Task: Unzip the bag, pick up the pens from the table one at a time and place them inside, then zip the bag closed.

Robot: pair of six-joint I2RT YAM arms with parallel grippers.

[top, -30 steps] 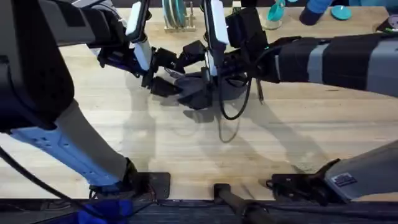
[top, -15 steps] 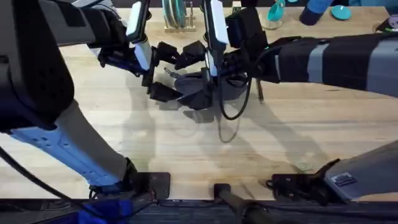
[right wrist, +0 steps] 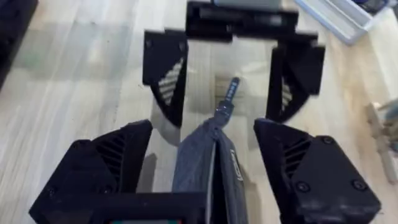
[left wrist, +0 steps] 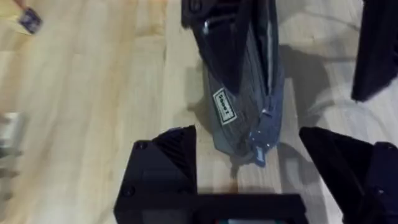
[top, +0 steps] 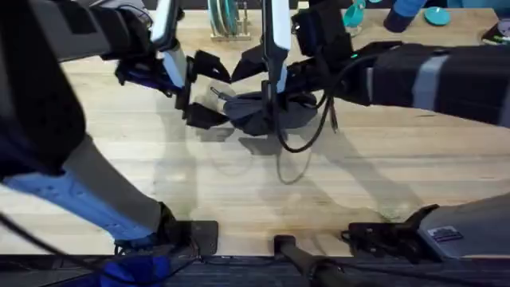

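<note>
The bag (top: 267, 112) lies on the counter (top: 239, 183) at the far middle of the overhead view, between the two tools. It is blue-grey, elongated, and rests with its zipper edge upward. A small white label (left wrist: 222, 106) is stitched to its side. The zipper pull (right wrist: 227, 98) projects from the bag's left end, toward the left tool.

The left tool (top: 203, 92) sits just left of the bag's end. Its jaws are spread wide, and the left wrist view shows both black fingers (left wrist: 165, 165) standing apart from the fabric, one to each side of the bag's rounded end. Nothing is between them in contact.

The right tool (top: 271, 100) comes in from the right and is positioned over the bag's middle. In the right wrist view its fingers (right wrist: 106, 165) flank the bag on both sides with clear gaps, so the jaws are open and not clamping the fabric.

A dark slim object (top: 333, 119), apparently the black cable of the right arm, hangs over the counter just right of the bag.
</note>
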